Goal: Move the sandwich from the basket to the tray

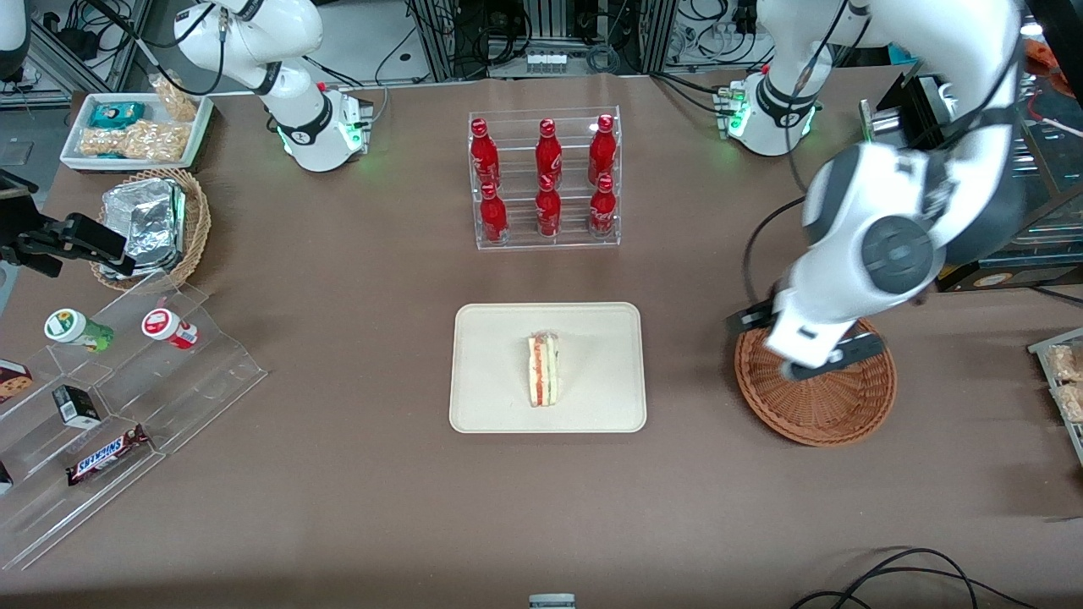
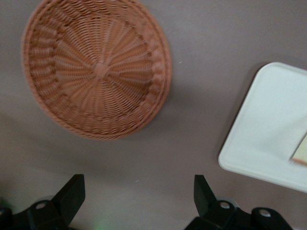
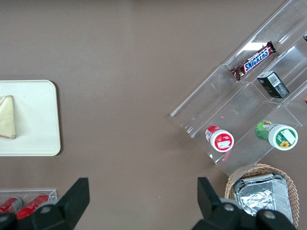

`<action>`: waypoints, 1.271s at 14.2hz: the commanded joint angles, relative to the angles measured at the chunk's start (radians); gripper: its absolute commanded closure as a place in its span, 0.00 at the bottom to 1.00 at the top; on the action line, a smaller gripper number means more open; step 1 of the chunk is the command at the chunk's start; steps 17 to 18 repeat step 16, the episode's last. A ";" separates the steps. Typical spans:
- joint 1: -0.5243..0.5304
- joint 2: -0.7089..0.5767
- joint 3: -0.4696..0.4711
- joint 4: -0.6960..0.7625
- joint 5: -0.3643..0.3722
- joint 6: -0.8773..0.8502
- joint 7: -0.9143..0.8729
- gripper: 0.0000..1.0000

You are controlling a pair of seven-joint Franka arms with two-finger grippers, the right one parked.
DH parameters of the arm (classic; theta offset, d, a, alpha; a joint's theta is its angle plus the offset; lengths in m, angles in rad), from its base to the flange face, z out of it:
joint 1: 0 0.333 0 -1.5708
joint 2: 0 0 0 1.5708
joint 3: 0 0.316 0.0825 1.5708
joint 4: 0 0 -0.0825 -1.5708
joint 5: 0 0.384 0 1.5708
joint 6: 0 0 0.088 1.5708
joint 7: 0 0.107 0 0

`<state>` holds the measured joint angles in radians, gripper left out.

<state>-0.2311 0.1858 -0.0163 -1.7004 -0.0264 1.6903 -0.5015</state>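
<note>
- The sandwich (image 1: 543,370) lies on its side near the middle of the tray (image 1: 482,406), on the brown counter (image 1: 338,338).
- The basket (image 1: 833,414) sits apart from the tray, toward the working arm's end.
- The pincer (image 2: 139,199) hangs above the basket, fingers (image 2: 72,191) spread wide, holding nothing.
- 6 red bottles (image 1: 547,178) stand in a clear rack.

The basket (image 2: 98,67) is rough reddish-brown woven wicker, the tray (image 1: 548,368) smooth matt cream, the desk (image 1: 355,355) covered in matt brown cloth-like material, and the claw (image 2: 136,201), above the desk near the basket, has widely parted matt black plastic-looking fingers (image 2: 72,194).
</note>
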 commanded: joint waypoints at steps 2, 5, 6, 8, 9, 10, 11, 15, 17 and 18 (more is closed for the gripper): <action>0.062 -0.170 -0.011 -0.094 0.034 -0.075 0.118 0.00; 0.212 -0.195 -0.132 -0.087 0.060 -0.106 0.190 0.00; 0.249 -0.212 -0.166 -0.087 0.080 -0.106 0.198 0.00; 0.269 -0.227 -0.180 -0.065 0.097 -0.104 0.259 0.00; 0.269 -0.227 -0.179 -0.047 0.099 -0.104 0.317 0.00; 0.269 -0.227 -0.171 -0.029 0.100 -0.103 0.368 0.00; 0.269 -0.223 -0.159 -0.010 0.097 -0.097 0.412 0.00; 0.262 -0.207 -0.082 0.039 0.080 -0.074 0.440 0.00; 0.257 -0.209 -0.073 0.041 0.079 -0.074 0.439 0.00; 0.257 -0.209 -0.073 0.041 0.079 -0.074 0.439 0.00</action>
